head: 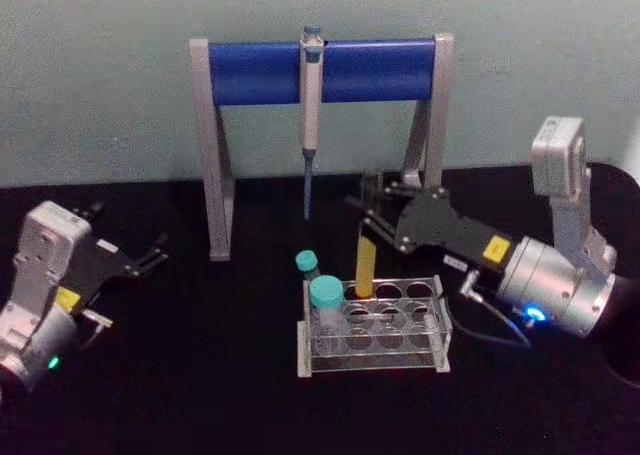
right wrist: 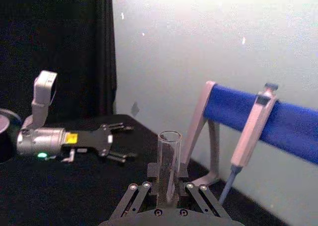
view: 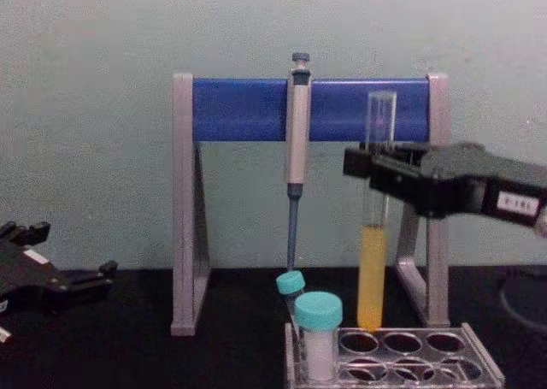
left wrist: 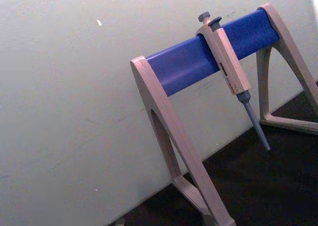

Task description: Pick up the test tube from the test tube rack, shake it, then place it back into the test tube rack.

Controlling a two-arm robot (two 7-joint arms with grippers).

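The test tube (view: 373, 269) stands upright with yellow-orange liquid in its lower part. My right gripper (view: 378, 162) is shut on its clear upper part, reaching in from the right. In the head view the test tube (head: 365, 262) has its bottom at a back-row hole of the clear test tube rack (head: 440, 350), and I cannot tell whether it is inside the hole. The rack's top plate (view: 483, 368) shows round holes. In the right wrist view the tube's open mouth (right wrist: 169, 136) rises between the right gripper (right wrist: 168, 182) fingers. My left gripper (head: 152, 254) rests open at the far left.
A grey-and-blue pipette stand (head: 215, 155) stands behind the rack, with a pipette (head: 311, 115) hanging from its bar close to the tube. Two teal-capped vials (head: 326, 295) sit in the rack's left end. Black tabletop spreads between the rack and the left arm.
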